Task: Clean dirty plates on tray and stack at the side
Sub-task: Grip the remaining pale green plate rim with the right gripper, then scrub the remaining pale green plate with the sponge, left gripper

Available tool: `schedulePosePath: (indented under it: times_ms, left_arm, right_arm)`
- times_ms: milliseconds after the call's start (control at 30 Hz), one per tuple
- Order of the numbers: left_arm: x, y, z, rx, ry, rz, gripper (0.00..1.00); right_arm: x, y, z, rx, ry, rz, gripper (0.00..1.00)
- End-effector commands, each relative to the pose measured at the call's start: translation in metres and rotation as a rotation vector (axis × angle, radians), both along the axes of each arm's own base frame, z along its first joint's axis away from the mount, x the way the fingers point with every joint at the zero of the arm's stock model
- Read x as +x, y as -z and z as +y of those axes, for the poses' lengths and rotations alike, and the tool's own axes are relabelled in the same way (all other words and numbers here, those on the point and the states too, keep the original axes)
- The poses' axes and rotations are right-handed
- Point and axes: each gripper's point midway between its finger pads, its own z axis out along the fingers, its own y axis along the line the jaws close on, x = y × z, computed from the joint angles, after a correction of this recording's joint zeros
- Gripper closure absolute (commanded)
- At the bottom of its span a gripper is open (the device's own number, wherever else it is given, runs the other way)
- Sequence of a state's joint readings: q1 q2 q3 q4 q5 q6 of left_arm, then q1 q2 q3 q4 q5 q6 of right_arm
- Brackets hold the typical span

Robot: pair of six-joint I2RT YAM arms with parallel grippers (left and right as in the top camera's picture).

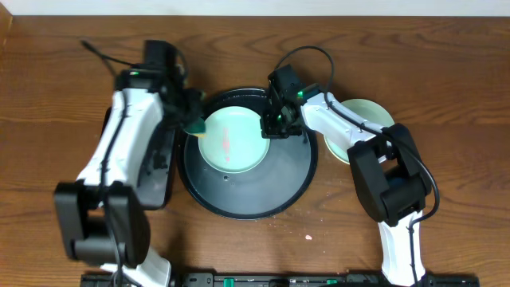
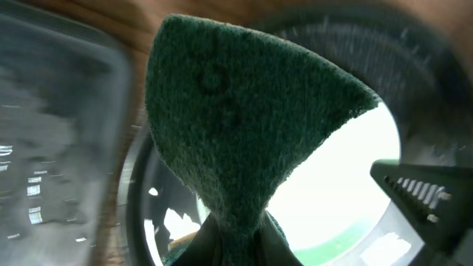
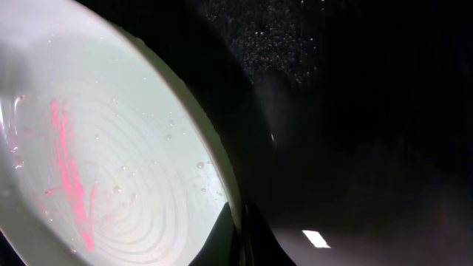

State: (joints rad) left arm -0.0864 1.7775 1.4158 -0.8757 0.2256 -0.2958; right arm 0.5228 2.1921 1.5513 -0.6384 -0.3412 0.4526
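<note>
Red-smeared mint plate [image 1: 231, 142] lying far-left inside round black tray [image 1: 267, 195], left gripper [image 1: 194, 124] clamped on green sponge [image 2: 236, 125] at its left rim, right gripper [image 1: 275, 125] pinching its right rim, pale plate [image 1: 370, 112] right of tray.

I ran a robotics lab bench: left arm [image 1: 119, 151] and right arm [image 1: 398, 183] mounted at the near edge of a wooden table [image 1: 462, 96].
</note>
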Motion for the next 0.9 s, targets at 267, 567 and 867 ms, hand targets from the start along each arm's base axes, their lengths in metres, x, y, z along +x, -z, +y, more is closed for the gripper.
schedulePosePath:
  times_ms: [267,567,867]
  left_arm:
    - [-0.021,0.088,-0.048,0.079,0.123,0.213,0.93]
    - [-0.057,0.093,-0.108,-0.124,0.504,0.266,0.93]
    - [-0.042,0.094,-0.114,-0.102,0.565,0.184,0.92]
  right_arm:
    - [-0.005,0.015,-0.010,-0.034,0.038,0.039,0.99]
    - [-0.005,0.015,-0.010,-0.033,0.038,0.038,0.99]
    - [-0.005,0.015,-0.010,-0.033,0.038,0.038,0.99]
